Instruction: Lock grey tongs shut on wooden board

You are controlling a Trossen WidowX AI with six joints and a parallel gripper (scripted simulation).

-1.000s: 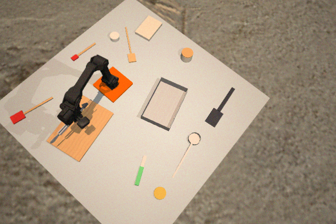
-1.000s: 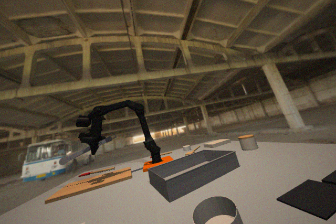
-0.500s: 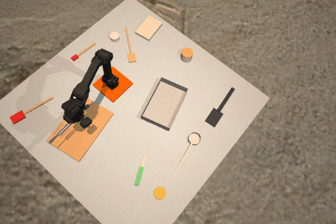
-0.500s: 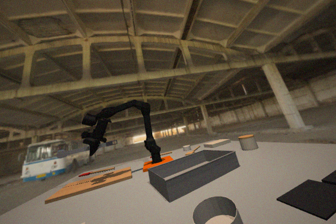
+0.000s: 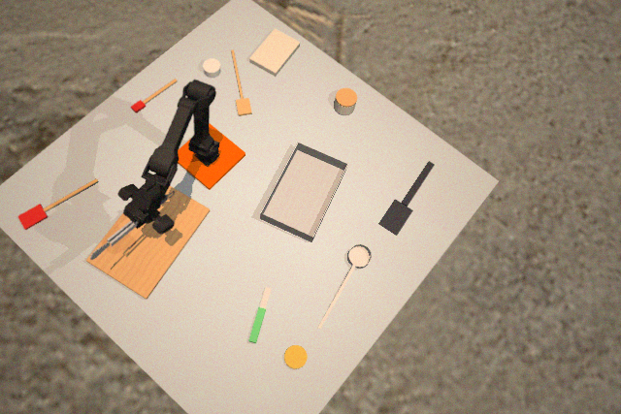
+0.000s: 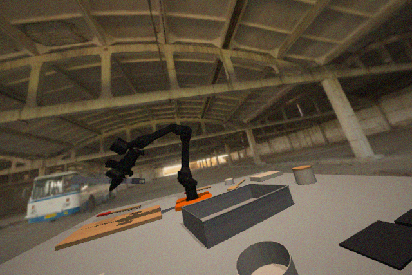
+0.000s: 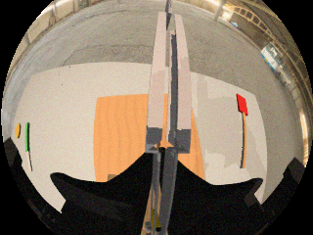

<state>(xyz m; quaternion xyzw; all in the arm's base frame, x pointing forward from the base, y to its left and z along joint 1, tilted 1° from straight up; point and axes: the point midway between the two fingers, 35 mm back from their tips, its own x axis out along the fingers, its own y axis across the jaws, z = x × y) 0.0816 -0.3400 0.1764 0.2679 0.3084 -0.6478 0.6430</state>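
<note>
The grey tongs [image 5: 121,233] [image 6: 91,180] [image 7: 183,93] are held in the air above the wooden board [image 5: 150,273] [image 6: 83,236] [image 7: 122,127]. They lie roughly level, with the tips out over the board's far left end and the hinge end toward the robot's base. Their two arms are close together, with a narrow gap showing in the wrist view. My gripper [image 6: 114,181] [image 7: 156,151] is shut on the tongs at mid length. Whether the lock is engaged cannot be seen. The roasting tin [image 5: 320,154] [image 6: 246,219] is empty.
A red spatula [image 5: 33,216] [image 7: 242,104] lies beside the board. The orange base plate [image 5: 230,153] is behind it. A green-handled tool [image 5: 257,324] [image 7: 27,137] and a yellow disc [image 5: 296,357] lie near the front. A dark spatula [image 5: 396,217] and a round ladle [image 5: 359,256] lie beyond the tin.
</note>
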